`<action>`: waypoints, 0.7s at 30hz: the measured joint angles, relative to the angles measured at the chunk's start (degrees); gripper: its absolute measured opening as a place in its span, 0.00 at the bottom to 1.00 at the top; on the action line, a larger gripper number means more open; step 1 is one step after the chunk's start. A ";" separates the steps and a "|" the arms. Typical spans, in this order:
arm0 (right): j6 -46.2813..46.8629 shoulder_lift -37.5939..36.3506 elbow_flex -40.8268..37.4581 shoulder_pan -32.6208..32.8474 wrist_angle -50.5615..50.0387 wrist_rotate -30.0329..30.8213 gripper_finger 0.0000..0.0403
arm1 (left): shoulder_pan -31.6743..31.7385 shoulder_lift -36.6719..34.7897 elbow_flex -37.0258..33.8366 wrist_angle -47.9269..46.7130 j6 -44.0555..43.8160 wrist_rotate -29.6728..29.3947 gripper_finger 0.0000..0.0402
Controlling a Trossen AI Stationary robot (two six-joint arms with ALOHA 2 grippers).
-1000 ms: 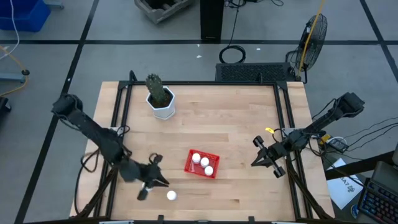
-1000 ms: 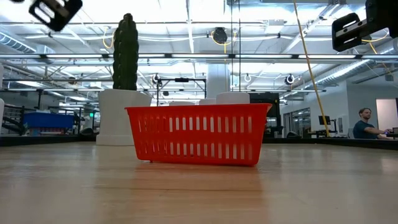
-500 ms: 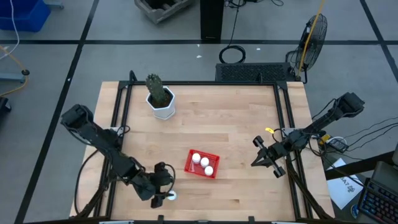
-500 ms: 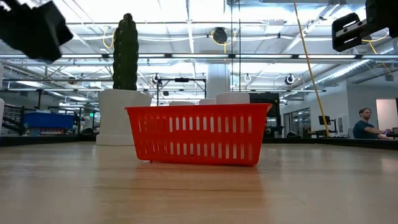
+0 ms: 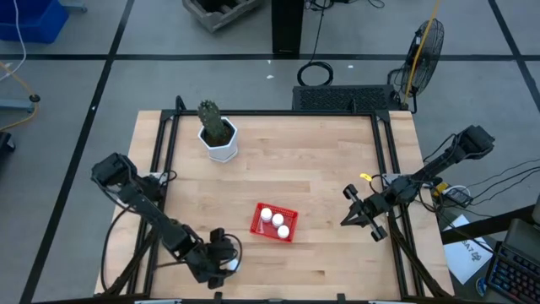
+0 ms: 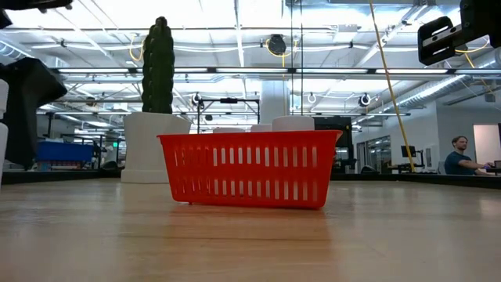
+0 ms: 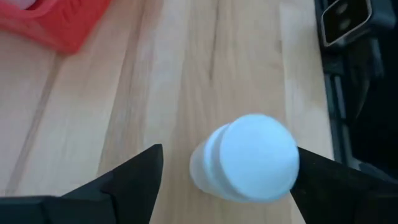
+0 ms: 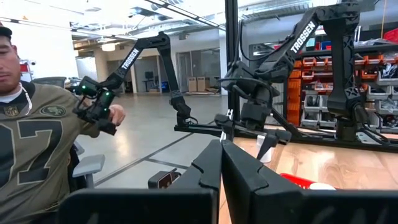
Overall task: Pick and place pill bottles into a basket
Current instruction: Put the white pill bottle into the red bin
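One white pill bottle stands upright on the wood table near its front edge, left of the red basket; it also shows in the high view. My left gripper is open and low over the table, one finger on each side of this bottle; in the high view the gripper covers most of it. Three white bottles stand in the basket. My right gripper is shut and empty, raised near the table's right edge. My left gripper has one finger right beside the bottle's cap; whether it touches the cap, I cannot tell. The other finger stands clear of the bottle, with bare table showing between them. The bottle stands upright on the table.
A white hexagonal pot with a green cactus stands at the far left of the table. Black rails run along the table's sides. A person in a jersey sits beyond the table's edge.
My left gripper has gone down and toward the table's near edge, turning as it went, until its open fingers stand on either side of the lone bottle. The bottle has stayed where it was.
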 joint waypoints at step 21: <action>0.00 0.00 0.00 0.00 0.00 0.00 0.01 | 2.08 -0.72 0.00 2.53 1.80 2.29 0.41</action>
